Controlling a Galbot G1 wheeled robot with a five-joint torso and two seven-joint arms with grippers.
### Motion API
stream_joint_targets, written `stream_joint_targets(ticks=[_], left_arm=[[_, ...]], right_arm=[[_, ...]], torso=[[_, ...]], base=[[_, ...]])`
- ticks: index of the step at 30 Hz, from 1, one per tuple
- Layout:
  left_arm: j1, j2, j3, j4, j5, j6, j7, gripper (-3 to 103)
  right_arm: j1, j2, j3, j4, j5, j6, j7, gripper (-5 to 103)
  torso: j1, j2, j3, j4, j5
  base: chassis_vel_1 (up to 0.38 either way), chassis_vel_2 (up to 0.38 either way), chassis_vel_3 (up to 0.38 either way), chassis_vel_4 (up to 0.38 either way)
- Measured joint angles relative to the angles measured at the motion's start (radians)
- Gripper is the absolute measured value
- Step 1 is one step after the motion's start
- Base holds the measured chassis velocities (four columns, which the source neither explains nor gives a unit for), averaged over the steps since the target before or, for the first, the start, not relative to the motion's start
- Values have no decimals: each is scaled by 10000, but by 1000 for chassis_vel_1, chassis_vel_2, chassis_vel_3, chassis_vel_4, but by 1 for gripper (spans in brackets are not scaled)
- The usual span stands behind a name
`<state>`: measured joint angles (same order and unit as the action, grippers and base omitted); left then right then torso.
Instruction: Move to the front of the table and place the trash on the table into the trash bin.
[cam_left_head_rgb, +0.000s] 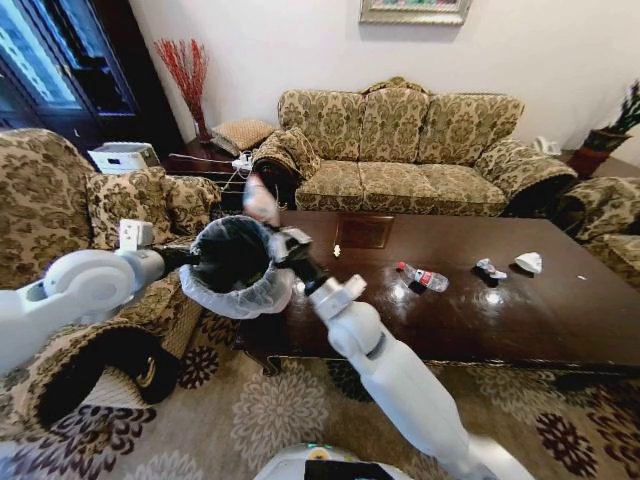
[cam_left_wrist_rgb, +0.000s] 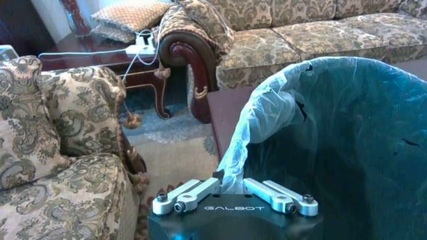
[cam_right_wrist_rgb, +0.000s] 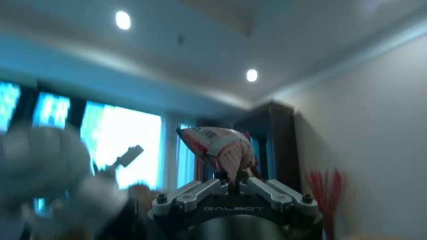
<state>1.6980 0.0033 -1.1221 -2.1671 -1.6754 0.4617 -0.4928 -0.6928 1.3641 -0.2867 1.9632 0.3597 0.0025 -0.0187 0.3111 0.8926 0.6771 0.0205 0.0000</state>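
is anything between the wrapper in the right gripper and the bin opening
Nothing visible. The right gripper holds the wrapper at the bin's rim, and the left gripper holds the bin up, mouth open.

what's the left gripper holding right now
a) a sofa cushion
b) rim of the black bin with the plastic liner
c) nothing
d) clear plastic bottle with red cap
b: the left gripper is shut on the bag-lined rim of the small round black trash bin, held up beside the table.
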Motion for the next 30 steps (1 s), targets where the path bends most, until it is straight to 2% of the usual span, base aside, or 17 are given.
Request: stream_joint_targets(ticks=[3, 6, 7, 8, 9, 12, 13, 15, 16, 20, 21, 22, 23, 26, 27, 29, 30], left_arm=[[-1, -24, 0, -37, -11, -64, -31, 0], [8, -69, 0, -36, 5, -89, -29, 0], [21, -91, 7, -17, 32, -117, -24, 0], [29, -96, 17, 10, 56, -147, -17, 0], [35, -99, 23, 33, 98, -182, 3, 0], [41, -106, 31, 60, 173, -222, 58, 0], [46, -120, 40, 79, 242, -254, 140, 0], [52, -127, 44, 81, 265, -265, 174, 0], [58, -140, 50, 81, 285, -271, 200, 0], [69, -189, 60, 91, 337, -285, 256, 0], [69, -215, 62, 127, 361, -290, 273, 0], [69, -234, 62, 156, 375, -292, 281, 0], [68, -312, 62, 268, 436, -294, 299, 0], [64, -473, 60, 417, 575, -296, 364, 0], [65, -547, 60, 476, 640, -306, 404, 0], [64, -666, 57, 552, 754, -340, 441, 0], [65, -694, 57, 569, 786, -352, 443, 0]], right_arm=[[-88, -51, -131, -136, -264, -540, 122, 2], [-97, -86, -134, -123, -276, -631, 139, 2], [-67, -110, -127, -121, -288, -654, 148, 13], [-38, -129, -109, -121, -293, -654, 150, 13], [-18, -155, -90, -128, -295, -653, 148, 24], [-10, -185, -74, -138, -294, -650, 134, 24], [-10, -202, -73, -158, -284, -639, 120, 34], [-10, -202, -77, -171, -279, -633, 110, 34], [-10, -199, -91, -200, -271, -624, 81, 45], [-10, -135, -135, -244, -167, -407, 48, 45], [-25, -97, -99, -236, -64, -239, 83, 62], [-49, -72, -52, -213, 21, -145, 163, 62], [-211, 19, 206, -53, 353, 41, 512, 73], [-575, 78, 792, 19, 714, 27, 1066, 73], [-702, 59, 1083, -149, 814, 98, 1261, 84], [-885, -36, 1729, -865, 893, 194, 1691, 84], [-921, -64, 1947, -1218, 907, 195, 1824, 94]], torso=[[0, 0, 0, -2, 0], [0, 0, 0, -2, 0], [0, 0, 0, -1, 0], [0, 0, 0, -1, 0], [0, 0, 0, 0, -1], [0, 0, 0, -1, -1], [1, 0, 1, -1, -1], [0, 0, 1, -2, 0], [0, 0, 0, -2, 0], [0, 0, 0, -1, 0], [0, 0, 0, -1, -1], [0, 0, 1, 0, 0], [0, 0, 0, -1, 0], [0, 0, 0, 0, 1], [-1, 0, 0, -1, 0], [-2, 1, -1, -1, -1], [-2, 0, -1, 0, -1]], base=[[0, 0, 0, 0], [0, 0, 0, 0], [0, 0, 0, 0], [0, 0, 0, 0], [0, 0, 0, 0], [0, 0, 0, 0], [0, 0, 0, 0], [0, 0, 0, 0], [0, 0, 0, 0], [0, 0, 0, 0], [0, 0, 0, 0], [0, 0, 0, 0], [0, 0, 0, 0], [0, 0, 0, 0], [0, 0, 0, 0], [0, 0, 0, 0], [0, 0, 0, 0]])
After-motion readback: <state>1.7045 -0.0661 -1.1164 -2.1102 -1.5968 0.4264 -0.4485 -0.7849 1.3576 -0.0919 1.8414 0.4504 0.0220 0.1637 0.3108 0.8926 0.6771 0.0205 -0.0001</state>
